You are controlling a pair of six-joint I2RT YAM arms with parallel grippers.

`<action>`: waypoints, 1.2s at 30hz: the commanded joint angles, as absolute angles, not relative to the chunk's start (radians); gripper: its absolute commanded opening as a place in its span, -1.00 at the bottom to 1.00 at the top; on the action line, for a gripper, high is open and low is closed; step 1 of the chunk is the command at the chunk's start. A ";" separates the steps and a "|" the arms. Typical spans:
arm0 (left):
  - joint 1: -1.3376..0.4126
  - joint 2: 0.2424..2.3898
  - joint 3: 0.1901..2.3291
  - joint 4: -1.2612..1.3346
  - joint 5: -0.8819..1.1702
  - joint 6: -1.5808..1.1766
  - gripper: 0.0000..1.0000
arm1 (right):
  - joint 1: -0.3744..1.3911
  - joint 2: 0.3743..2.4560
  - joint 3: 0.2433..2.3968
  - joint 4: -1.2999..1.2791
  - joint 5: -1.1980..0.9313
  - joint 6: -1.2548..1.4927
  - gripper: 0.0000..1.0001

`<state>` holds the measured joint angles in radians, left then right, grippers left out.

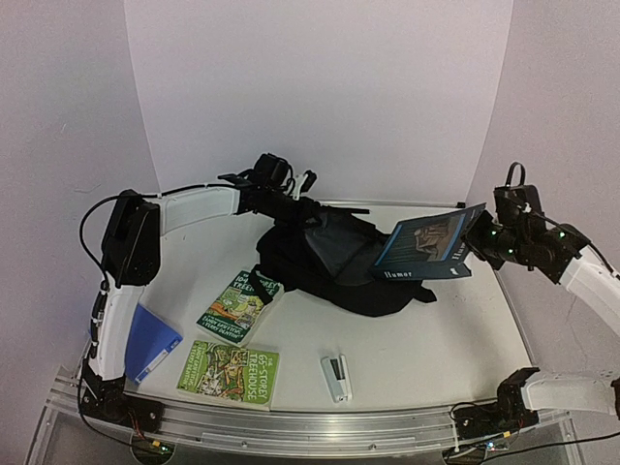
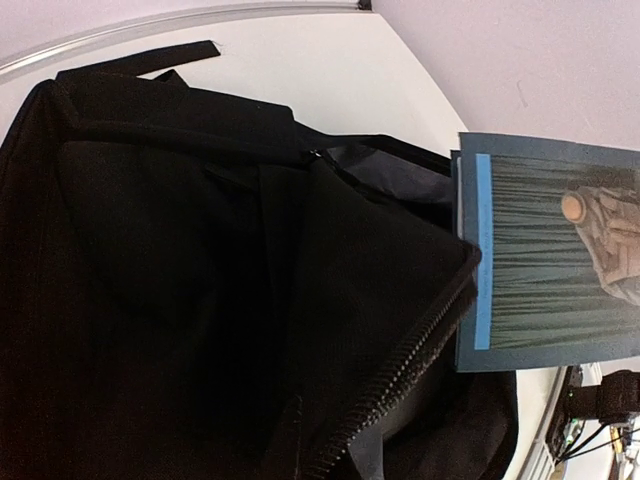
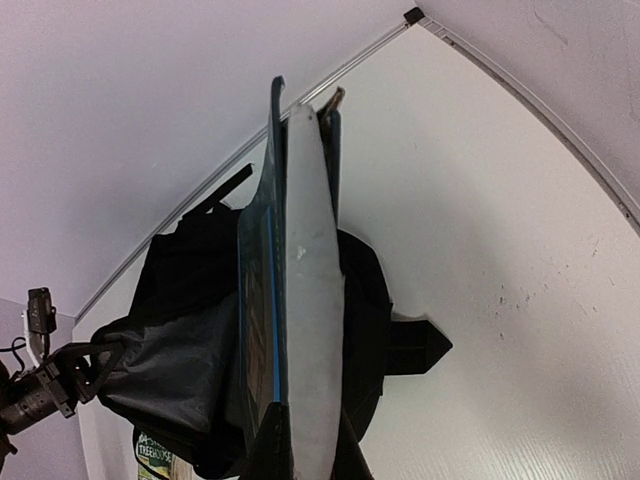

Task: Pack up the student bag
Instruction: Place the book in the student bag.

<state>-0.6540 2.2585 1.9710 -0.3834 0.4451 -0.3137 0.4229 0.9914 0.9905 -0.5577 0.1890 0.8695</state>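
- Here, the backpack (image 1: 325, 266) lies slumped in the middle of the white table (image 1: 436, 334), nearer the far edge, with its zipped mouth facing right.
- The left gripper (image 1: 298, 199) sits at the far left top of the backpack. Its fingers are pressed together on the fabric at the rim of the mouth, and the right wrist view shows that fabric pulled taut and lifted.
- The right gripper (image 1: 478, 242) is closed on the right end of a dark blue book (image 1: 431, 240) and holds it in the air, tilted, above the right side of the backpack.
- The left edge of the blue book reaches the open mouth; in the left wrist view that edge tucks just behind the zipper flap, while most of the cover stays outside.
- A green paperback (image 1: 239, 307) lies on the table touching the backpack's near left side.
- A second green paperback (image 1: 229, 371) lies flat near the front edge, apart from the first.
- A blue folder (image 1: 153, 341) lies to their left, beside the left arm.
- A white stapler (image 1: 337, 378) lies near the front edge, right of the second paperback.
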 commanded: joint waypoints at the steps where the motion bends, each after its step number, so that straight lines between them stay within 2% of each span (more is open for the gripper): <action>1: -0.656 2.208 2.013 -0.320 0.494 -0.329 -1.00 | 0.421 1.009 0.973 -0.486 0.159 0.957 -1.00; 8: -0.662 2.099 1.941 -0.100 0.602 -0.423 -1.00 | 0.421 1.013 0.931 -0.451 0.086 1.028 -1.00; 18: -0.699 2.064 1.943 -0.005 0.674 -0.442 -1.00 | 0.422 1.034 0.883 -0.421 0.037 1.163 -1.00; 28: -0.709 2.043 1.943 -0.015 0.704 -0.440 -1.00 | 0.421 1.122 0.857 -0.240 0.024 1.218 -1.00; 36: -0.709 2.049 1.943 -0.013 0.715 -0.469 -1.00 | 0.422 1.195 0.794 0.014 0.009 1.290 -1.00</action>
<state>-0.7078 2.1384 1.9282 -0.1036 0.6805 -0.4481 0.4213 1.1693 0.8093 -0.2146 0.0094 1.2327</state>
